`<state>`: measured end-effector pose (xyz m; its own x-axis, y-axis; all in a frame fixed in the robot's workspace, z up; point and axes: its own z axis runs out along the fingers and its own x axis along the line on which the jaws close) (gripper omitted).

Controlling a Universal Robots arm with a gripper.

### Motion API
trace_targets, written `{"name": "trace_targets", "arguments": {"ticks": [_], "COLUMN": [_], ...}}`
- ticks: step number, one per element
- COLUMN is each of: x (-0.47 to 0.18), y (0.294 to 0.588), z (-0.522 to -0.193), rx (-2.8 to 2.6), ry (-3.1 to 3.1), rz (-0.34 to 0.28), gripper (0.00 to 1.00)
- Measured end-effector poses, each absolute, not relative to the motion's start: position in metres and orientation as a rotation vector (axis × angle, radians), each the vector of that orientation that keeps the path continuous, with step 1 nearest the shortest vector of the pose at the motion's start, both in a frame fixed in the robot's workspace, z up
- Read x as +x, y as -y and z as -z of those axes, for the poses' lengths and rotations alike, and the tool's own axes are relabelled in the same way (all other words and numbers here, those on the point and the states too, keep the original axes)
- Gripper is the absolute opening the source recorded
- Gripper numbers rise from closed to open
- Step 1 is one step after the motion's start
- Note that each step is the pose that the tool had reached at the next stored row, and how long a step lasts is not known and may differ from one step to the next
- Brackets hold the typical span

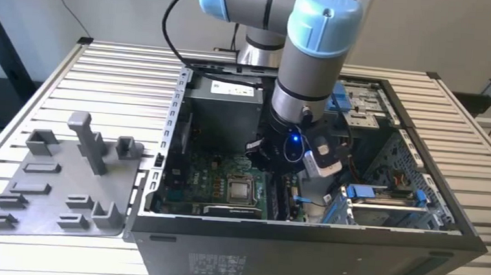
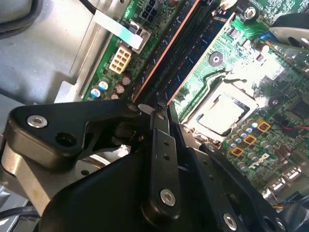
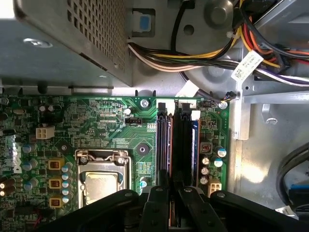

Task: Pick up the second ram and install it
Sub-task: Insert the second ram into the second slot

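The second ram (image 3: 185,145), a thin dark memory-board stick with a bluish tint, stands edge-on in the long black slots (image 3: 164,145) of the green motherboard (image 3: 106,125), beside the silver processor socket (image 3: 99,179). In both wrist views the black gripper (image 3: 175,193) is directly over the near end of this stick, its fingers (image 2: 161,140) drawn narrow around the edge. In the exterior view the grey and light blue robot arm (image 1: 307,57) reaches down into the open black computer case (image 1: 307,245). A grey plastic tray (image 1: 61,183) lies on the slatted table at the exterior view's left.
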<state>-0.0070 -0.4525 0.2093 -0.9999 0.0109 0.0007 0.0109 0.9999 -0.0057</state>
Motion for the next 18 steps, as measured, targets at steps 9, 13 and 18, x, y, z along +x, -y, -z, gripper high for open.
{"name": "trace_targets", "arguments": {"ticks": [9,13,18], "x": [-0.007,-0.007,-0.007], "y": [0.453,0.452,0.452], "z": [-0.220,-0.238,-0.245], "rx": [-0.018,-0.018,-0.017], "ry": [3.141,3.141,3.141], "rz": [-0.008,-0.009,-0.009], "gripper": [0.22,0.22,0.20]}}
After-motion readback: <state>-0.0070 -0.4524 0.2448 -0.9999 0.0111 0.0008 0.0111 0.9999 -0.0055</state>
